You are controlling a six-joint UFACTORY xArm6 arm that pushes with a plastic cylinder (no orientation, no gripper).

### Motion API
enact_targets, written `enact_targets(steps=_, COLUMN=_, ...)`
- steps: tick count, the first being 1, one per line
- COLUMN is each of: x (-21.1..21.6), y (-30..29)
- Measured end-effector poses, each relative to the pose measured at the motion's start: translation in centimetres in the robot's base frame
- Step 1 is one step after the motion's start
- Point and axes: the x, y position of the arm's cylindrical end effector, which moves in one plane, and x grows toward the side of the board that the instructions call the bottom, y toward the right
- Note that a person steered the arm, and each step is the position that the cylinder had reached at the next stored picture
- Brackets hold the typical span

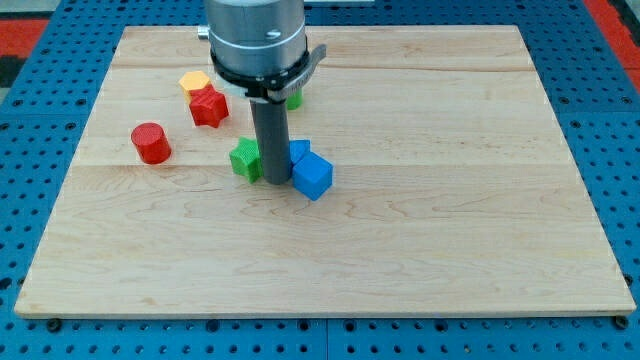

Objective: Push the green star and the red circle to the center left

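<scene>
- Wooden board point(420, 230) on blue pegboard base point(40, 120); blocks clustered upper-left of centre.
- My tip point(277, 182) down on board, wedged between green star point(244, 160) at its left and blue cube point(313, 176) at its right. Touching both or nearly so; can't tell exactly. Bare rod, no jaws, holds nothing.
- Second blue block point(299, 150) just behind cube, mostly hidden by rod; shape unclear.
- Another green block point(294, 98) peeking out behind arm housing, shape hidden.
- Red circle point(151, 143) well left of star, already close to centre-left. Star looks like the piece needing most travel.
- Red star point(208, 106) and yellow block point(194, 82) up-left, touching each other, above the line from star to circle.
- Risks, as judged:
  - Off-centre contact on star's points: likely to spin and slip off tip rather than slide straight.
  - Push angled upward: star into red star, dragging yellow along.
  - Straight leftward push too long: star hits circle and knocks it past target, toward board edge.
  - Repositioning to the right: cube nudged.
</scene>
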Motion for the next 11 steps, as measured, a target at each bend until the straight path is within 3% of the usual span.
enact_targets(steps=4, x=-1.8, y=-7.3)
enact_targets(steps=5, x=-2.8, y=-2.6)
enact_targets(steps=6, x=-4.4, y=-1.9)
enact_targets(steps=10, x=-3.7, y=-13.2)
enact_targets(steps=11, x=-3.7, y=-13.1)
